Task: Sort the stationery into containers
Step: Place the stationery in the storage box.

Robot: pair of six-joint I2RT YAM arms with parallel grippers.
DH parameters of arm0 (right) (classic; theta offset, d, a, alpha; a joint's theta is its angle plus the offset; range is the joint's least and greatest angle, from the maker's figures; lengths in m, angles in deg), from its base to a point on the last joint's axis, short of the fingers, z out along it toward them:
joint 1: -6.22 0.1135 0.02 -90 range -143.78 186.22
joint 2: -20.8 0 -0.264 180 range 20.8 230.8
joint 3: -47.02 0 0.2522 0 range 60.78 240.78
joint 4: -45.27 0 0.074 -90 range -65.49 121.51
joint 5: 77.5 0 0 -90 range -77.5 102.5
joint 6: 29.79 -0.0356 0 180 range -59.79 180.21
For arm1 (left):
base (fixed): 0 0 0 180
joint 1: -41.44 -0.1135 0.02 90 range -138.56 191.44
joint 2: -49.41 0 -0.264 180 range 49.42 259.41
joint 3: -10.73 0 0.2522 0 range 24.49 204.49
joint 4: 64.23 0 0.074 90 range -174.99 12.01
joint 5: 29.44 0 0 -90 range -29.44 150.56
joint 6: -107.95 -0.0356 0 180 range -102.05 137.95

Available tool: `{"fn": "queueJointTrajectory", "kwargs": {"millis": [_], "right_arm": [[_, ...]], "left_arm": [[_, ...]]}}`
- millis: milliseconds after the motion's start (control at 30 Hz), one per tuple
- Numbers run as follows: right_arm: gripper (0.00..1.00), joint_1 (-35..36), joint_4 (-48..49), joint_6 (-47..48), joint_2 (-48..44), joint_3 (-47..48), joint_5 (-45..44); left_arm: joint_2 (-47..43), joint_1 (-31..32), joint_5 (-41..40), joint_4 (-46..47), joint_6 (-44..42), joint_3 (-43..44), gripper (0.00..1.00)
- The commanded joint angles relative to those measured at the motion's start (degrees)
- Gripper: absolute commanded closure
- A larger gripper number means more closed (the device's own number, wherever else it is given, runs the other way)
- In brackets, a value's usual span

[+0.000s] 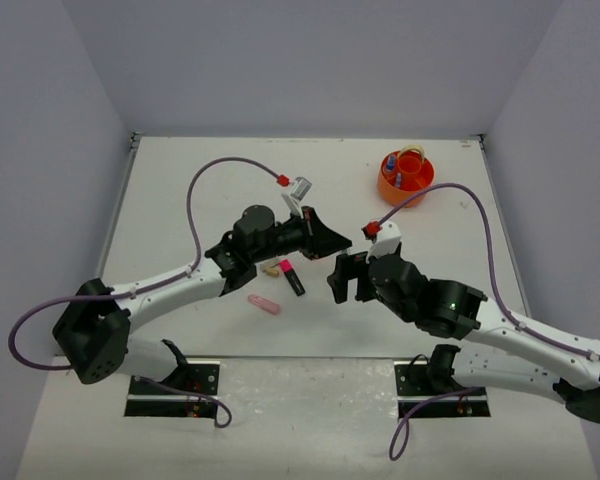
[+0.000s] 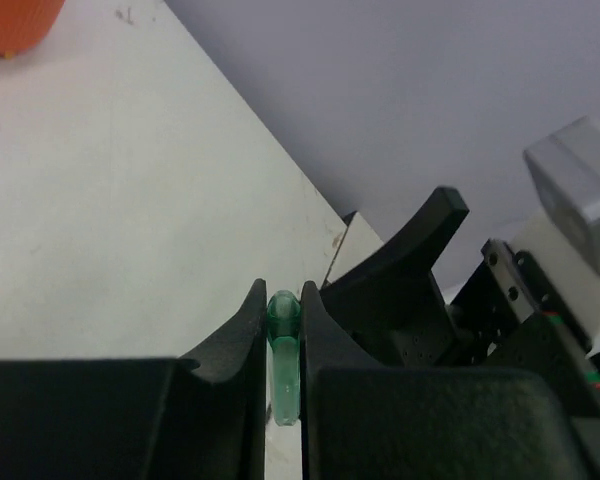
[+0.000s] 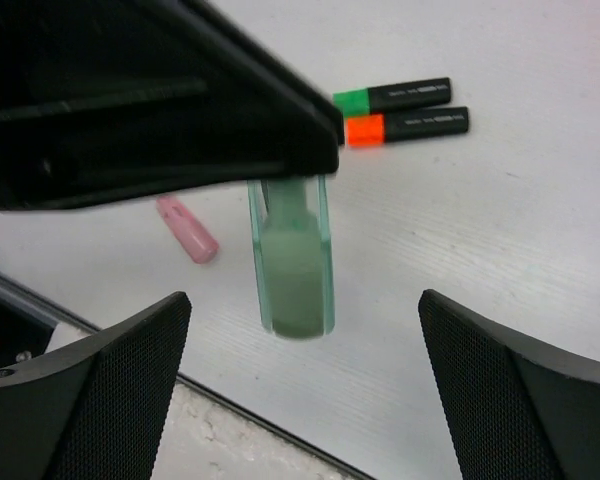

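Left wrist: left gripper (image 2: 283, 300) clamped on glue bottle (image 2: 284, 345), green tip poking past fingertips; orange tub (image 2: 10, 25) far ahead-left.
Right wrist: right gripper (image 3: 302, 310) spread wide, gripping nothing; glue bottle hangs between its fingers, touching neither; pink eraser (image 3: 187, 228) on table (image 3: 500, 230) beside glue bottle.
Top: both arms stretched inward, grippers facing, close together, mid-table; orange tub well beyond right gripper.
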Motion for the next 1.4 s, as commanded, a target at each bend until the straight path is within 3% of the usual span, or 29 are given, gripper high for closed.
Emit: {"fn": "queueJointTrajectory", "kwargs": {"millis": [0, 100, 167, 267, 567, 667, 933, 1367], "right_arm": [[0.01, 0.2, -19.8, -14.2, -3.9, 5.0, -17.1], [0.01, 0.2, -30.4, -20.5, -7.2, 9.8, -22.2], [0.01, 0.2, -38.3, -25.8, -8.9, 11.3, -25.2], [0.01, 0.1, -42.9, -28.1, -12.8, 12.6, -26.4], [0.01, 0.2, -42.8, -26.5, -21.3, 12.5, -23.1], [0.01, 0.2, -42.5, -25.1, -21.0, 13.0, -21.3], [0.01, 0.2, -38.3, -22.0, -24.1, 10.4, -17.7], [0.01, 0.1, -36.7, -19.7, -28.1, 8.7, -15.0]], "left_arm": [[10.8, 0.2, -3.5, -10.3, -18.9, 18.3, 1.00], [20.3, -0.7, -10.2, -15.1, -27.8, 34.4, 1.00], [29.1, -1.4, -10.1, -17.0, -31.3, 42.4, 1.00], [40.4, -1.6, -14.5, -17.8, -34.5, 57.4, 1.00], [59.4, -1.4, -13.8, -4.0, -36.7, 76.0, 1.00], [62.2, -1.3, -15.4, 2.0, -37.4, 76.8, 1.00], [67.2, -1.3, -18.4, 6.7, -36.3, 82.3, 1.00], [75.3, -1.3, -11.6, 13.2, -34.8, 85.0, 1.00]]}}
